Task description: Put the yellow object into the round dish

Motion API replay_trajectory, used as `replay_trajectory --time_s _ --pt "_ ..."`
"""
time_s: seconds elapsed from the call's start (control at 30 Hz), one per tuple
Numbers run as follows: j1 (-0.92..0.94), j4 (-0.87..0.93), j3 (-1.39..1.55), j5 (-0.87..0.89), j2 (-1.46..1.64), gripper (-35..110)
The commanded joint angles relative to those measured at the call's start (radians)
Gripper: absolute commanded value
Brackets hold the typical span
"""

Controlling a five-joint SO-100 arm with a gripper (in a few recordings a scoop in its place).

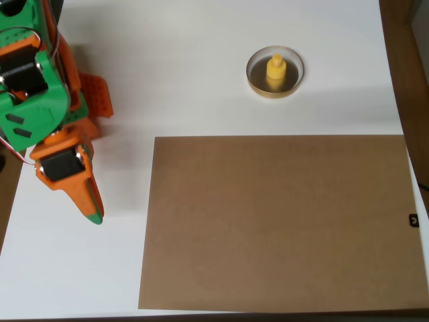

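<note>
Yellow object (275, 69) upright inside round dish (275, 72); gripper (90, 201) well apart, seemingly closed, empty.

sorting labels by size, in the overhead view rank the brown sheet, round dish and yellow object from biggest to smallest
1. brown sheet, by far the largest
2. round dish
3. yellow object, smallest; it stands inside the dish

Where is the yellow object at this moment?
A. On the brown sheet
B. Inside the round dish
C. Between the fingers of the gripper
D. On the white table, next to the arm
B: in the overhead view the yellow object stands upright inside the round dish, while the gripper is far off at the left side of the white table, holding nothing.
</note>
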Motion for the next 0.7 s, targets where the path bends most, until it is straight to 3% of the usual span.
replay_trajectory --time_s 0.0,0.67 --pt "0.028 -0.015 -0.009 -0.008 0.018 0" --pt "0.037 -0.017 -0.008 -0.005 0.018 1"
